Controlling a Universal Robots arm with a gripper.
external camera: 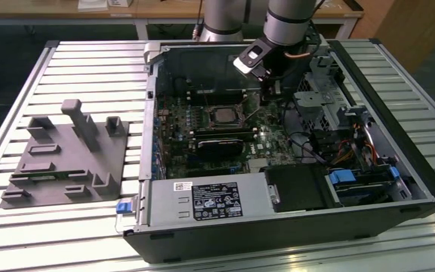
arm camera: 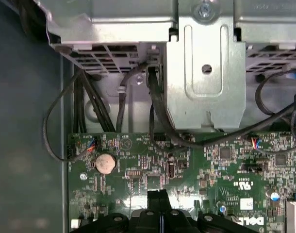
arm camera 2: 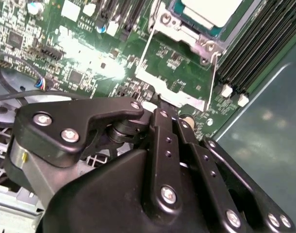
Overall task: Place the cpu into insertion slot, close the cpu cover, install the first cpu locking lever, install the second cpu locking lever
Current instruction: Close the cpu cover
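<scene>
The cpu [external camera: 221,115] already lies flat in the slot [arm camera 2: 163,20], so I judge the placing done — the step in hand is closing the cover [arm camera 2: 174,94]. That thin frame stands raised from the slot's edge, with the board [arm camera: 138,165] showing through its cut-out. Its free edge is right at the tip of my claw [arm camera 2: 157,108]. My fingers [arm camera: 154,199] are pressed together with no gap in both wrist views. I cannot tell whether they touch the cover or pinch anything thin. In the exterior view I hang inside the case [external camera: 278,241], just toward that view's right of the slot. Closing calls, I think, for a gentle, square push on that free edge toward the cpu — so the frame drops flat without twisting.
</scene>
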